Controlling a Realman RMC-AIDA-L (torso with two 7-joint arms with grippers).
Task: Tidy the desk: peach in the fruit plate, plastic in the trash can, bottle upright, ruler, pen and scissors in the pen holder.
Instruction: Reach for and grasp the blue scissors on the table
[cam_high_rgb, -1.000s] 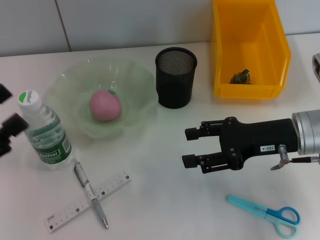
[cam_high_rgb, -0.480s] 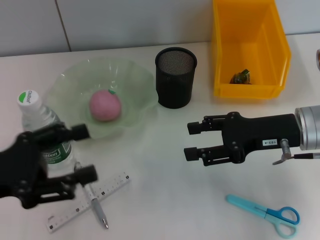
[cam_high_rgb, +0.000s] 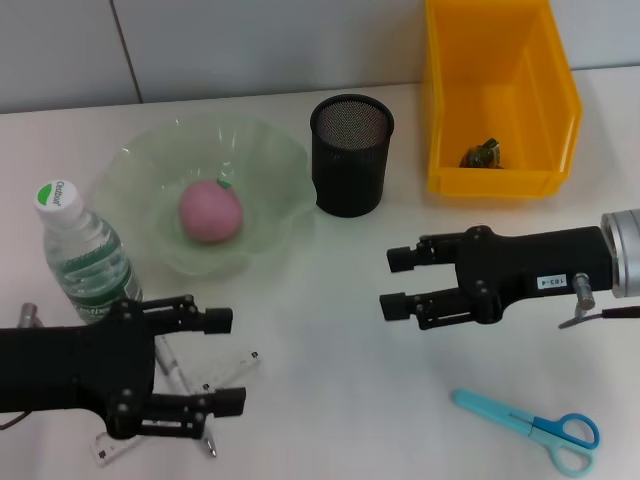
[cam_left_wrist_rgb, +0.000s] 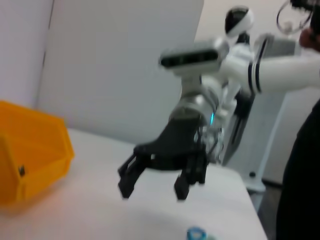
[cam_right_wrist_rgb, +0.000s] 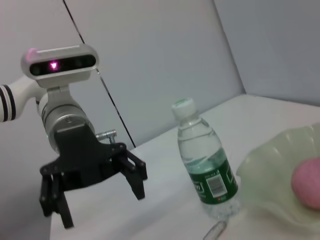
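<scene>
On the desk (cam_high_rgb: 330, 300), the peach (cam_high_rgb: 211, 211) is seen in the fruit plate (cam_high_rgb: 140, 170) and the bottle (cam_high_rgb: 83, 255) upright. The left gripper (cam_high_rgb: 222, 362), fingers spread, is held over the crossed ruler (cam_high_rgb: 232, 377) and pen (cam_high_rgb: 176, 380), mostly hidden beneath; both may be pinched together. The right gripper (cam_high_rgb: 392, 282), spread, is held behind the scissors (cam_high_rgb: 530, 427).
</scene>
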